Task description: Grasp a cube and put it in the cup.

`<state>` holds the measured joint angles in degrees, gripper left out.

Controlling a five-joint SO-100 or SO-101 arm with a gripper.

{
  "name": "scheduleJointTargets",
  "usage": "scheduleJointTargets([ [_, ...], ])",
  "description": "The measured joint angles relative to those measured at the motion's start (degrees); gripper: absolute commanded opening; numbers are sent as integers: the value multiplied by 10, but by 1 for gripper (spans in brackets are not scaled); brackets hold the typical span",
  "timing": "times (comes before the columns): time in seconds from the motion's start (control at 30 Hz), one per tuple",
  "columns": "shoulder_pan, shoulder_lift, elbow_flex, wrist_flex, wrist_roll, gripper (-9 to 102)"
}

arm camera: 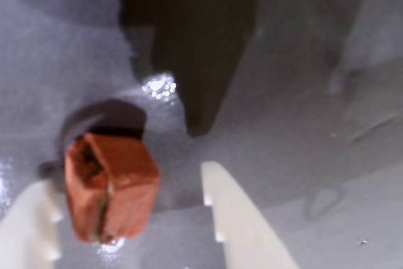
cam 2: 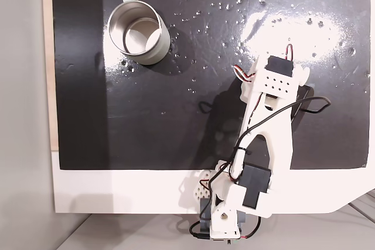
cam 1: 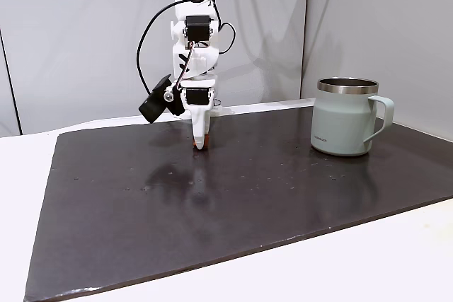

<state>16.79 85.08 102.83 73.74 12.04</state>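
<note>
Dark, shiny mat point(cam 1: 283, 196) covers the white table point(cam 1: 21, 196), with pale walls behind. On the mat lies the tiny red-orange cube point(arm camera: 110, 187). In the wrist view it sits between the two cream fingers point(arm camera: 236, 218), close to the left one, which is at about nine o'clock from it. I cannot tell if that finger touches it. The white gripper point(arm camera: 135, 209) is about half open, tips down at the mat point(cam 1: 201, 143). The pale grey-green mug with a steel rim point(cam 1: 348, 126) stands well apart, at three o'clock from the gripper in a fixed view. Its handle points away from the arm.
</note>
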Motion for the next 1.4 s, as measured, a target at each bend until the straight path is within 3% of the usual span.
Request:
scheduleJointTargets([
  [0.2, 4, 0, 0, -2, 0, 9],
  [0.73, -4, 41, 0, 3, 0, 7],
  [1.4, -84, 253, -128, 135, 3, 7],
])
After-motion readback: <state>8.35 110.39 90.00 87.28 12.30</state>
